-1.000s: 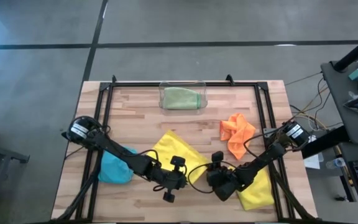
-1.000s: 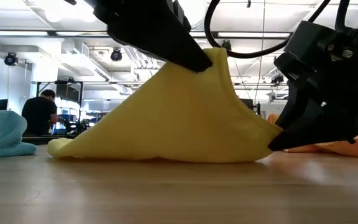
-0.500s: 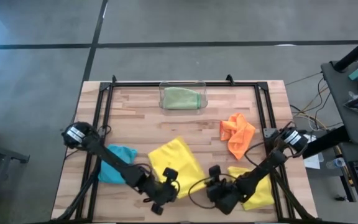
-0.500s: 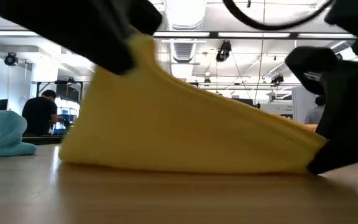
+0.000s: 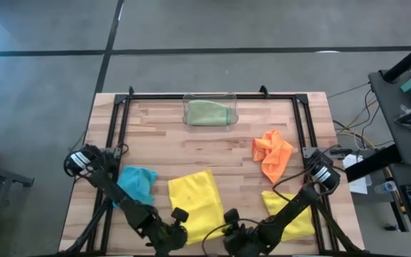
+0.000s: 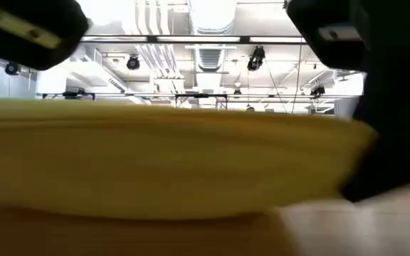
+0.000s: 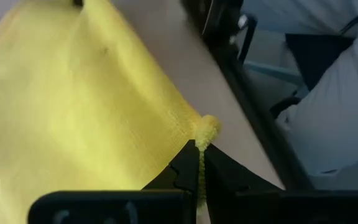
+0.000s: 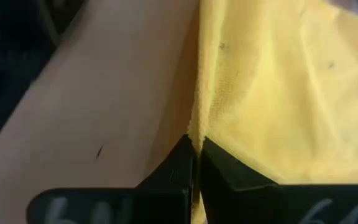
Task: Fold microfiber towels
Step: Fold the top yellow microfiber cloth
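Note:
A yellow towel lies spread on the wooden table near its front edge; in the low view the towel fills the width. My left gripper is shut on its near left corner. My right gripper is shut on its near right corner. A second yellow towel lies under my right arm. A blue towel lies at the left and an orange towel at the right. A pale green towel sits in a clear bin. My left gripper pinches the yellow towel's corner between its two shut fingers, slanting down from the far left. The corner is raised off the table while the far part of the cloth lies on the wood. My right gripper pinches the towel's edge at the other near corner between its two shut fingers, slanting down from the far right. That corner is raised too, and the near edge runs nearly straight and level between both grippers.
The clear bin stands at the far middle of the table. A black frame rail runs along the table's sides. The table's near edge is right beside both grippers. Bare wood lies between the towels.
Both grippers have gone toward the table's near edge, each keeping its corner of the yellow towel. The towel has been dragged nearer and has gone from a peaked tent to a wide band drawn out between them, its far part trailing on the table.

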You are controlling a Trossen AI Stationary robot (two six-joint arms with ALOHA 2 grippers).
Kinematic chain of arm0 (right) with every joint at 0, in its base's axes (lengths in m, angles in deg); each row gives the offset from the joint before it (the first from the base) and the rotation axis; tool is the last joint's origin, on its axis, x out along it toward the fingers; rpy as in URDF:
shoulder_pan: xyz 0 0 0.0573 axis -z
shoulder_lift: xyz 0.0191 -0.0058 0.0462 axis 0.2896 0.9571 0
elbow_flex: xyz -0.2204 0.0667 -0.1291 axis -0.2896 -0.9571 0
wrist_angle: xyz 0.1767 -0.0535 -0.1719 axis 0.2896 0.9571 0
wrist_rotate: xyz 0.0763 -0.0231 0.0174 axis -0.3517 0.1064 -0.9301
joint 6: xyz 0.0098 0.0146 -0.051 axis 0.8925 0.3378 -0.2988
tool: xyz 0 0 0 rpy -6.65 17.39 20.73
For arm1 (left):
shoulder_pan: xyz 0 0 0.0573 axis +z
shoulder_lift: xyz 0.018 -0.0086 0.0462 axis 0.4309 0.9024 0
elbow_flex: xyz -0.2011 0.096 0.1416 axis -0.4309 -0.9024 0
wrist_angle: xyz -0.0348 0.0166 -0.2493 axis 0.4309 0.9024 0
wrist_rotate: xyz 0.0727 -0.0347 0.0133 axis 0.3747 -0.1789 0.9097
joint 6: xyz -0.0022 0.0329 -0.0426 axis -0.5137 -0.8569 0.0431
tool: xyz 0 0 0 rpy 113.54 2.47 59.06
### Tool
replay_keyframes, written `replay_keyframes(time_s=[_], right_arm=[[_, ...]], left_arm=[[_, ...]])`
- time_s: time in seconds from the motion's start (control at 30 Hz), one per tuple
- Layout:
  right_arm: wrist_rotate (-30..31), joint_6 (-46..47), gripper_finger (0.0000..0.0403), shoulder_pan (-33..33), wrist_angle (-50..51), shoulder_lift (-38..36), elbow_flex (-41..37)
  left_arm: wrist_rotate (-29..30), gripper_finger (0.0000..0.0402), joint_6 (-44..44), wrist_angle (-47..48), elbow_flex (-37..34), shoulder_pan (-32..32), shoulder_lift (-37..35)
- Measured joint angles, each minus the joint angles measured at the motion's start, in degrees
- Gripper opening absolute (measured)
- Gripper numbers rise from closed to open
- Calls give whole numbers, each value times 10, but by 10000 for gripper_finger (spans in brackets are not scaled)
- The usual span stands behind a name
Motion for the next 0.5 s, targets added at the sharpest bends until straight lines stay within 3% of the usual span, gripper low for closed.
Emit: replay_keyframes(time_s=[0.3,0.5], right_arm=[[-38,-12,8,34,-27,-14,2],[-86,-42,8,62,-72,-16,-3]], left_arm=[[73,0,50,-41,-81,-37,-73],[94,0,72,-168,-181,-56,-142]])
